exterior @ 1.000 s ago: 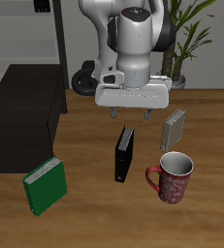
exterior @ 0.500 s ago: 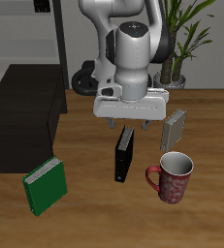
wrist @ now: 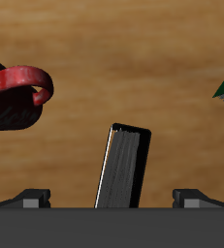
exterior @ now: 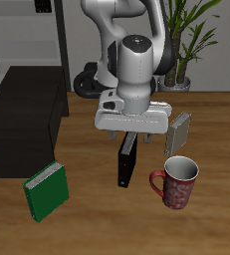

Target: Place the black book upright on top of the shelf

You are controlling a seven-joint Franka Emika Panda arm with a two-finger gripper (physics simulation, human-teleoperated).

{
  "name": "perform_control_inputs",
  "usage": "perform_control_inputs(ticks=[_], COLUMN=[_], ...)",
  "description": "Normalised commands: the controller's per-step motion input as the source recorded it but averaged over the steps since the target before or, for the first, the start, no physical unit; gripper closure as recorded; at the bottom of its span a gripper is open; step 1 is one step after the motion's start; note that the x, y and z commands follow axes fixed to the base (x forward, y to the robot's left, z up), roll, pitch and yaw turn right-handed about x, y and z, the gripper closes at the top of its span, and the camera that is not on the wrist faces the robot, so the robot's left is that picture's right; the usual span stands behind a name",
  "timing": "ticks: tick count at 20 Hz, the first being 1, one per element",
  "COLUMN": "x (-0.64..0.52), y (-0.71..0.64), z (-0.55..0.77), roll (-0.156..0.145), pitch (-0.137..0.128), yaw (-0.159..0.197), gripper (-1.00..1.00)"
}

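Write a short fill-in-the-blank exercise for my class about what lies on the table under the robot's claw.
1. The claw hangs directly above the ____ book.
2. The mug near that book is ____ in colour.
3. The book nearest the table's front edge is ____.
4. The flat top of the shelf holds ____ books.

Missing words: black; red; green; no

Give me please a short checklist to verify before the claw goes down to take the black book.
1. Claw above the black book: ok.
2. Fingers open, one on each side of the book in the wrist view: ok.
3. Book free, apart from the mug, grey book and green book: ok.
4. Fingers already touching the book: no.
5. Top of the shelf free: ok.
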Motion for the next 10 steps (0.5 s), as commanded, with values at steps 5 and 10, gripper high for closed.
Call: perform_control_inputs(ticks=[5, 10], x=[0.09, 0.04], y=[-0.09, -0.04], z=[-0.27, -0.24], roll=[-0.012, -0.001], pitch=[0.044, 0.029], yaw=[-0.003, -0.011], gripper=[-1.00, -1.00])
